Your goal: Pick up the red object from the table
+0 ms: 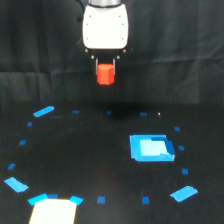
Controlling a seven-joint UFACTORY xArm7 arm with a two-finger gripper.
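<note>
The red object [105,74] is a small red-orange block held between the two thin fingers of my gripper [105,69], below the white gripper head [105,27]. It hangs well above the table [90,155], in front of the black curtain. The gripper is shut on it. A faint dark shadow lies on the table beneath it.
A bright blue square [151,148] lies on the table at the exterior view's right. Small blue tape marks [43,111] ring the table's middle. A pale rectangular patch [52,211] sits at the bottom edge on the exterior view's left.
</note>
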